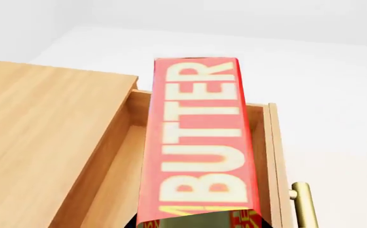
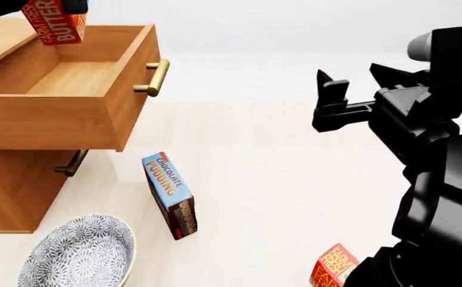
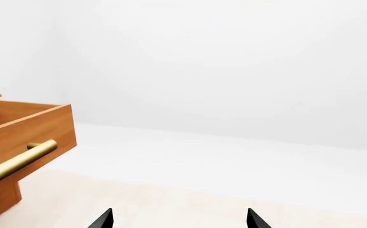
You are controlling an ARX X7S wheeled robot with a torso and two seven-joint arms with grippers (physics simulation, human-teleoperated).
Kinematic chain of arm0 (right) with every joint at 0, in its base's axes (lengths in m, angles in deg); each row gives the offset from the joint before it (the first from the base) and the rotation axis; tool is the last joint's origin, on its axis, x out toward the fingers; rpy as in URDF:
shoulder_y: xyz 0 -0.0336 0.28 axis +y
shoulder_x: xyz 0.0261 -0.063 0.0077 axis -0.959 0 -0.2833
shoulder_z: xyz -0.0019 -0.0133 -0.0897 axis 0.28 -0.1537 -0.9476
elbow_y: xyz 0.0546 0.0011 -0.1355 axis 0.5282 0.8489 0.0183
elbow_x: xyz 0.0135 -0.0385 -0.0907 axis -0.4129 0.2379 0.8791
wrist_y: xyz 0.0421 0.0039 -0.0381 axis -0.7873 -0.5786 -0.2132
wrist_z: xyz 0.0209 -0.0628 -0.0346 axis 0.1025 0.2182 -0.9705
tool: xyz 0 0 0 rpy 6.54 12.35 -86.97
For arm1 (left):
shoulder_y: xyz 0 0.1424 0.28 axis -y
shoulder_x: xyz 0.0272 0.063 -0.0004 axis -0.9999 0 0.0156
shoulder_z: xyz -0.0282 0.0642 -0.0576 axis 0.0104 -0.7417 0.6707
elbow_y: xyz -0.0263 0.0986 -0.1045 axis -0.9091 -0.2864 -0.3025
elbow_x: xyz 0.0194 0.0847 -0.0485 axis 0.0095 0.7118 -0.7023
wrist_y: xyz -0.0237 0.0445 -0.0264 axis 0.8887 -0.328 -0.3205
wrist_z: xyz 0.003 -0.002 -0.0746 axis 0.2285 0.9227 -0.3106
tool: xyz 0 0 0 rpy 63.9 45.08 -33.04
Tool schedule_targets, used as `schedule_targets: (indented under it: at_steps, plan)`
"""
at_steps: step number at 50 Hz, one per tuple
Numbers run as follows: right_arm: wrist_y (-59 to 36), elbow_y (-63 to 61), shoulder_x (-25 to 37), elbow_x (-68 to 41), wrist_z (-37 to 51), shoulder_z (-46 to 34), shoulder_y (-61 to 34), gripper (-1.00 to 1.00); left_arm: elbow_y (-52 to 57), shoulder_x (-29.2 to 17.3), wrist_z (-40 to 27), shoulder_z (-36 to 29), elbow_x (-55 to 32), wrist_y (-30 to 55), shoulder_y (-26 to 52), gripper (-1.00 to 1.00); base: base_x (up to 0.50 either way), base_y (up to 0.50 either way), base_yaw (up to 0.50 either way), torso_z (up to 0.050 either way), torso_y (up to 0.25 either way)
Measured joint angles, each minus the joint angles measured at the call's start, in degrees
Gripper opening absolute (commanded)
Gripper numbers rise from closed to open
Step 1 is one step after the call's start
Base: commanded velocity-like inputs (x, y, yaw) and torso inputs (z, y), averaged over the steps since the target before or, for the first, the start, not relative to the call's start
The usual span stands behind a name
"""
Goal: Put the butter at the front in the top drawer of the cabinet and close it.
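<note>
My left gripper (image 2: 51, 6) is shut on a red-orange butter box (image 2: 57, 23) and holds it above the back of the open top drawer (image 2: 71, 78) of the wooden cabinet (image 2: 11, 185). In the left wrist view the butter (image 1: 199, 137) fills the middle, hanging over the drawer's inside (image 1: 117, 180); the fingers show at its base. The drawer is pulled out, its brass handle (image 2: 156, 78) facing right. My right gripper (image 2: 350, 81) is open and empty in mid-air to the right of the drawer, fingertips (image 3: 106, 219) apart. A second butter box (image 2: 333, 268) lies on the floor at the bottom right.
A blue chocolate pudding box (image 2: 169, 194) stands on the floor below the drawer. A patterned grey bowl (image 2: 79, 254) sits at the bottom left by the cabinet. A lower drawer's handle (image 2: 71, 162) shows under the open drawer. The drawer's handle (image 3: 18, 161) shows in the right wrist view.
</note>
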Motion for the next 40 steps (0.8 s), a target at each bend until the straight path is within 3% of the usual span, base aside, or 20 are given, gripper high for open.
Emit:
schedule_targets:
  at_steps: [18,40]
  plan:
    - [0.5,-0.7,0.3,-3.0,1.1,-0.5,1.3,1.0,-1.3,0.8,-5.4,14.7,8.6,-7.7,-4.7,-1.0,0.0,0.0,0.0,0.001,0.001]
    - [1.9,-0.4,0.3,-7.1,2.8,-0.1,3.1,1.0,-1.3,2.5,-16.0,22.5,10.8,-19.6,-10.9,-1.0,0.0,0.0,0.0,0.0,0.001]
